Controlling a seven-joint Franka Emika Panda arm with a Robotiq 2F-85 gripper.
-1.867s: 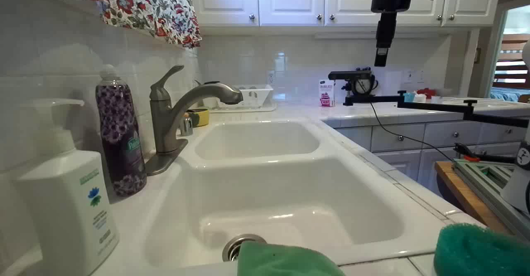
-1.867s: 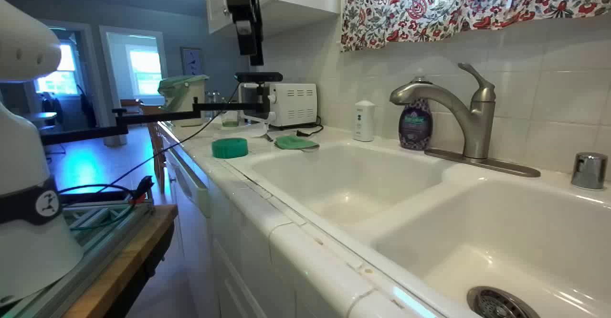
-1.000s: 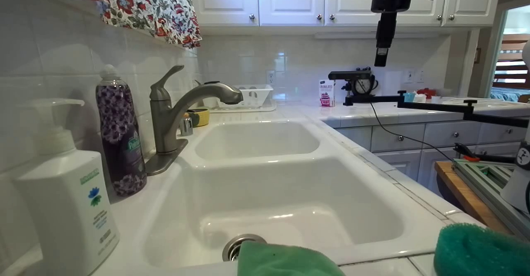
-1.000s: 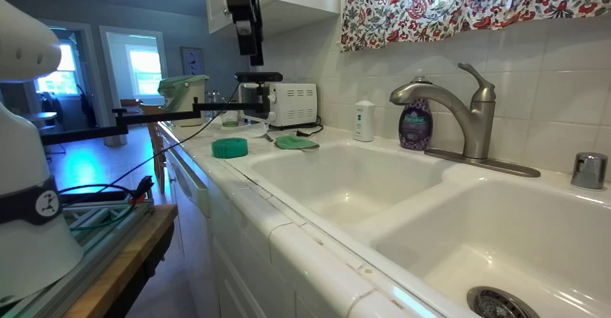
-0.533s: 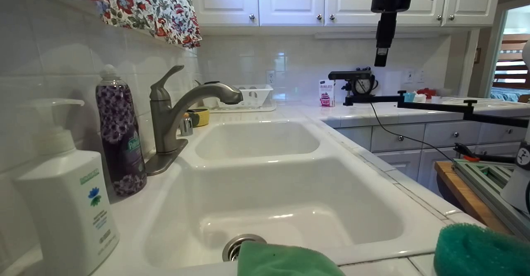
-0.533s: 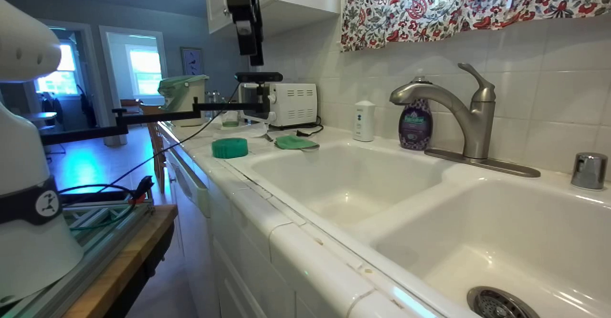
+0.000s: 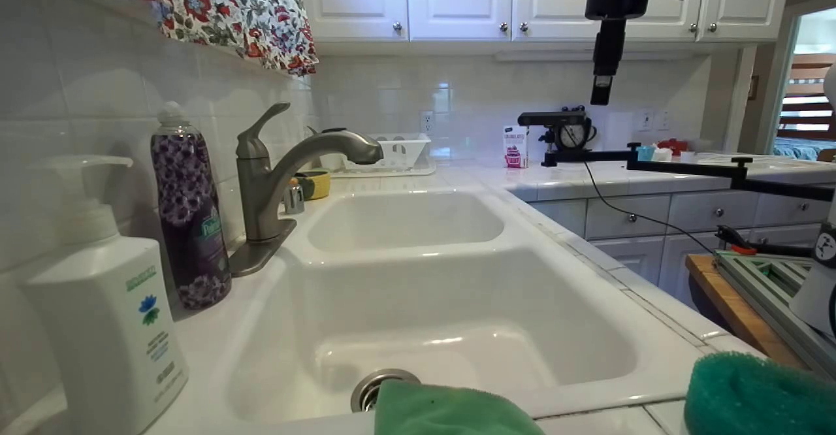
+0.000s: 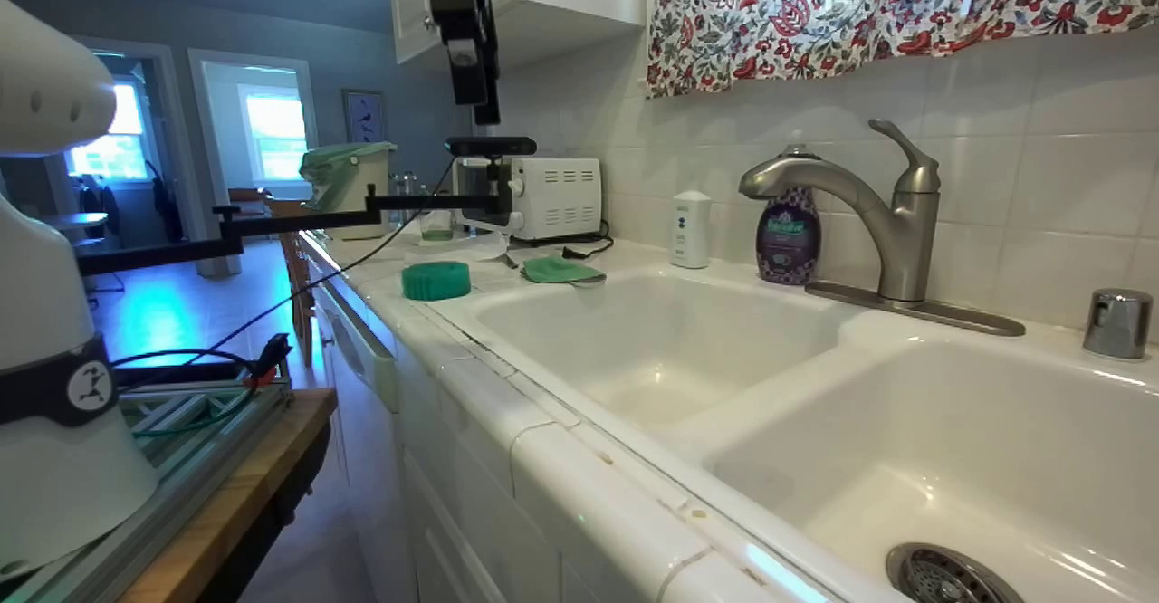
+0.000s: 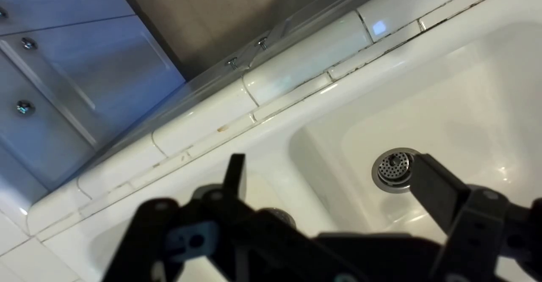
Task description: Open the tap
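The tap [image 7: 258, 193] is brushed grey metal with an arched spout, and shows in both exterior views [image 8: 908, 245]. It stands at the wall behind the sink. Its lever handle [image 7: 264, 121] points up at a slant from the top, also in an exterior view [image 8: 896, 143]. No water shows under the spout. The tap is out of view in the wrist view. My gripper [image 9: 330, 159] is open and empty, its two fingers wide apart over the sink. In both exterior views the gripper [image 7: 601, 92] hangs pointing down, well away from the tap [image 8: 476, 105].
A white double-basin sink [image 7: 555, 252] lies below the tap. A purple patterned bottle [image 7: 189, 219] and a white pump bottle [image 7: 124, 330] stand beside the tap. A green cloth [image 8: 560, 270] and green sponge [image 8: 435, 281] lie on the counter. A black camera arm [image 8: 308, 221] extends below the gripper.
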